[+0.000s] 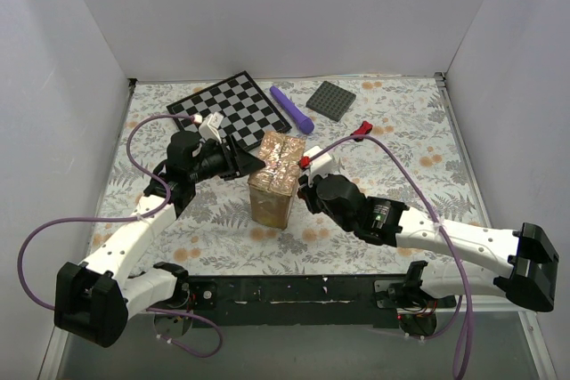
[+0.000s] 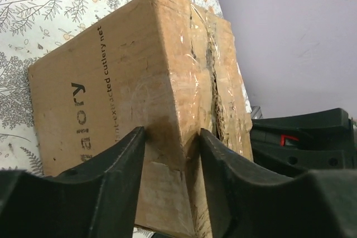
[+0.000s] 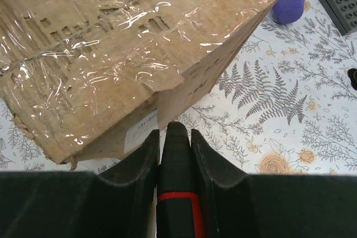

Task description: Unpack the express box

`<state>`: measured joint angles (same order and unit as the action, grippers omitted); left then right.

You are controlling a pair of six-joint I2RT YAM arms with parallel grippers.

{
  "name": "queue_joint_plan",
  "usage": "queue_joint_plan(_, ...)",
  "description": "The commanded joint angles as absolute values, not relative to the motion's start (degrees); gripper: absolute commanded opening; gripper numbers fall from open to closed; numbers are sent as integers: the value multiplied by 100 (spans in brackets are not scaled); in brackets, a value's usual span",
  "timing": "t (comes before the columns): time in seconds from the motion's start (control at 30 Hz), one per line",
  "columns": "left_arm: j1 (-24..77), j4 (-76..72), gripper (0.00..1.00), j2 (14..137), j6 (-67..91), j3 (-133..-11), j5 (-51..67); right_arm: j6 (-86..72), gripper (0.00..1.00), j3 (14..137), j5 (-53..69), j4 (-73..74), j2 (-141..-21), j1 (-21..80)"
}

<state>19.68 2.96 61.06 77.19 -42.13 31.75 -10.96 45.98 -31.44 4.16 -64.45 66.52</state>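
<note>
My left pincer [image 2: 171, 132] clamps the top edge of the express box [image 2: 111, 71], right pincer [image 3: 174, 133] grips a black tool [image 3: 178, 185]; box looks light, crushable, tape slick, so hold bare sides.

you have a floral-clothed table [image 1: 405, 135], express box [image 1: 276, 182] between your jaws, checkerboard [image 1: 230, 109], purple stick [image 1: 292, 109], grey plate [image 1: 331, 100] beyond them

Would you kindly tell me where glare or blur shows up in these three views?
Right wrist view: bright glare streaks on the clear tape over the small brown cardboard box; the right gripper's black fingers look soft. Left wrist view: the box's black print is legible, left gripper's fingers blurred. Top external view: even light, soft shadows.
</note>
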Motion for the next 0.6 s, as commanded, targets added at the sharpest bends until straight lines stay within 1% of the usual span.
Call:
queue_joint_plan(0.0,1934,308,36,6064,7620,-4131,3419,-993,1,4913,-3173,97,-6513,6697)
queue_joint_plan(0.03,1934,299,30,6064,7620,-4122,3428,-993,1,4922,-3173,97,-6513,6697)
queue_joint_plan(0.1,1916,264,25,6038,7629,-4087,3437,-967,1,4939,-3181,97,-6521,6697)
queue_joint_plan(0.13,1899,264,20,6029,7638,-4087,3445,-958,1,4957,-3190,97,-6513,6697)
queue_joint_plan(0.17,1898,255,17,6021,7638,-4087,3445,-941,1,4957,-3190,105,-6504,6697)
queue_joint_plan(0.23,1881,272,13,6029,7612,-4139,3445,-879,1,5045,-3217,167,-6452,6697)
queue_joint_plan(0.37,1881,395,13,6038,7559,-4262,3358,-607,1,5501,-3339,814,-6241,6706)
queue_joint_plan(0.47,1881,448,8,6003,7559,-4342,3287,-352,1,6002,-3664,1360,-5986,6723)
queue_joint_plan(0.57,1881,422,2,5950,7655,-4359,3208,-53,1,6344,-3762,1468,-5591,6741)
